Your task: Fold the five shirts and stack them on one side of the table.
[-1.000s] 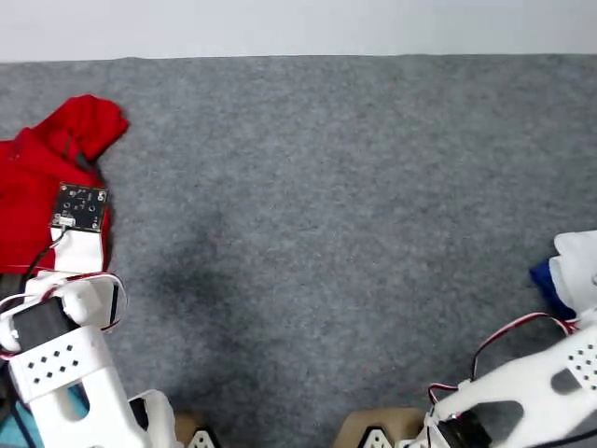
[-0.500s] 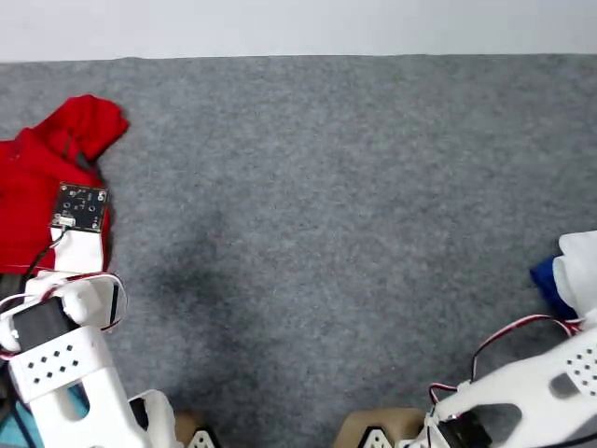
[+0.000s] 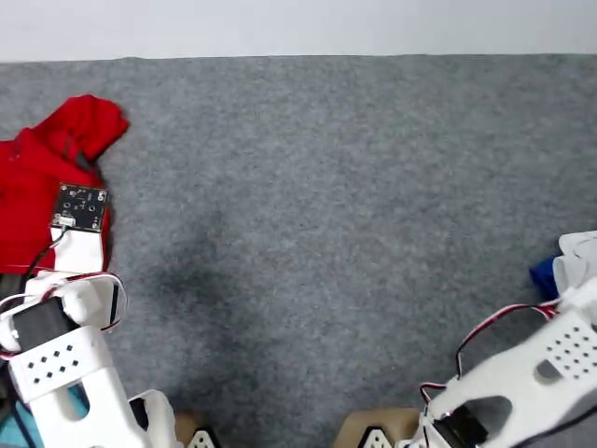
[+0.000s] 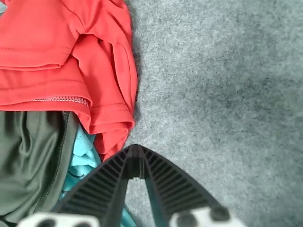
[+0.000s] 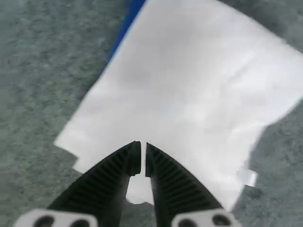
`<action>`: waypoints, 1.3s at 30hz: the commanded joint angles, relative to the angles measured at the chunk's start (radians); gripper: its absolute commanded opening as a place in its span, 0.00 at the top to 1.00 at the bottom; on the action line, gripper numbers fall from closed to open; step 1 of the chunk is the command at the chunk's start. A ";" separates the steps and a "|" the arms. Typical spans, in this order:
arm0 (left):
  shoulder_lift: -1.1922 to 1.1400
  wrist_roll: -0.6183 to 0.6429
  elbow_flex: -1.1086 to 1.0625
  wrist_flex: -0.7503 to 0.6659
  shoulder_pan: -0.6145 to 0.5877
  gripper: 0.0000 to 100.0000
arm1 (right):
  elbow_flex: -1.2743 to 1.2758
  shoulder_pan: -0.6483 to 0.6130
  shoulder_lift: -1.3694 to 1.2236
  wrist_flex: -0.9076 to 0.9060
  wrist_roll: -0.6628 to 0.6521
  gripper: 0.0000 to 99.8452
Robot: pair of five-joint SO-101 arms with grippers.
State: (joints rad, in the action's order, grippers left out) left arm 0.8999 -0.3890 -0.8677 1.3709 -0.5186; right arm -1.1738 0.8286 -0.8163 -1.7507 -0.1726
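Left wrist view: the left tool (image 4: 138,150) is closed, its jaws pressed tip to tip. A red shirt (image 4: 71,56) lies just ahead of the tips. It sits on top of a dark shirt (image 4: 28,161) and a teal shirt (image 4: 83,144) beside the tool. Grey worktop (image 4: 227,94) is on the tool's other side.

Right wrist view: the right tool (image 5: 141,144) is closed too, right over a white shirt (image 5: 189,94). I cannot tell if it pinches the cloth. A blue shirt (image 5: 127,19) peeks out from under the white one, well ahead of the tips.

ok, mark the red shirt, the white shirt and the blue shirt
red shirt (image 4: 57,42), left wrist view, on its broad flat area.
white shirt (image 5: 189,94), right wrist view, middle of the fabric.
blue shirt (image 5: 127,21), right wrist view, strip at the white shirt's edge.
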 commanded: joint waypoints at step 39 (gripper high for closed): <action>0.011 -0.071 0.013 -0.017 -0.006 1.00 | -0.011 0.260 -0.245 0.107 -0.184 0.99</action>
State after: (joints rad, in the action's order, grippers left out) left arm 0.8999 -0.4488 -0.8677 1.3709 -0.5186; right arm -1.1124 1.0817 -1.0633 -1.6464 -0.3506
